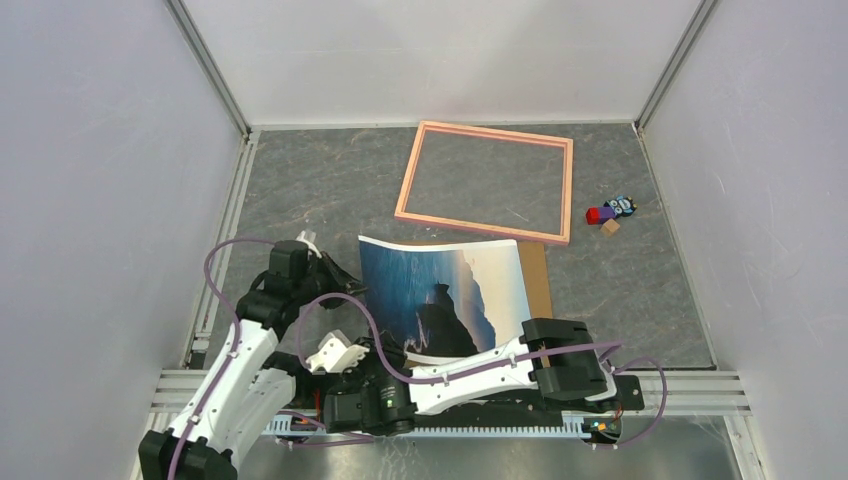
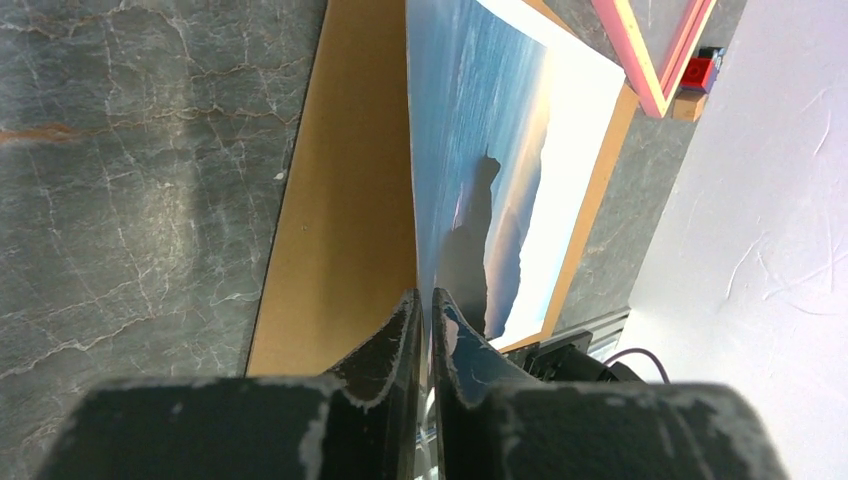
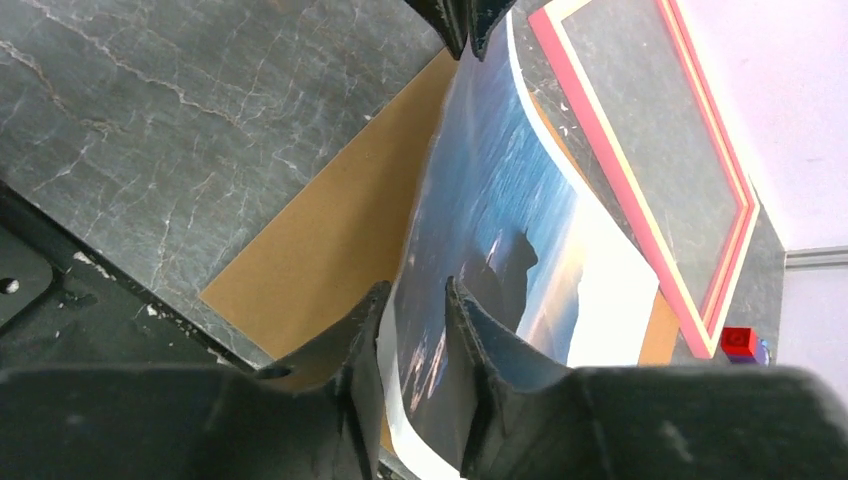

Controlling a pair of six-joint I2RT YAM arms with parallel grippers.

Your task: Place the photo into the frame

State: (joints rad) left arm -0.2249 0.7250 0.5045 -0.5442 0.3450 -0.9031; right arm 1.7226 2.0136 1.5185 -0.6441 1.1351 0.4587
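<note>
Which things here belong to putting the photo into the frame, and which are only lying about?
For the job: photo, held by the shut left claw; pink frame; brown backing board under the photo.
Lying about: red block, blue toy, tan block beside the frame.

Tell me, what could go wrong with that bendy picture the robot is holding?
The photo is bowed up off the brown backing board, pinched at one edge by the left claw; it might crease or slip. The pink frame lies farther back, so the floppy sheet could snag on its rim.
</note>
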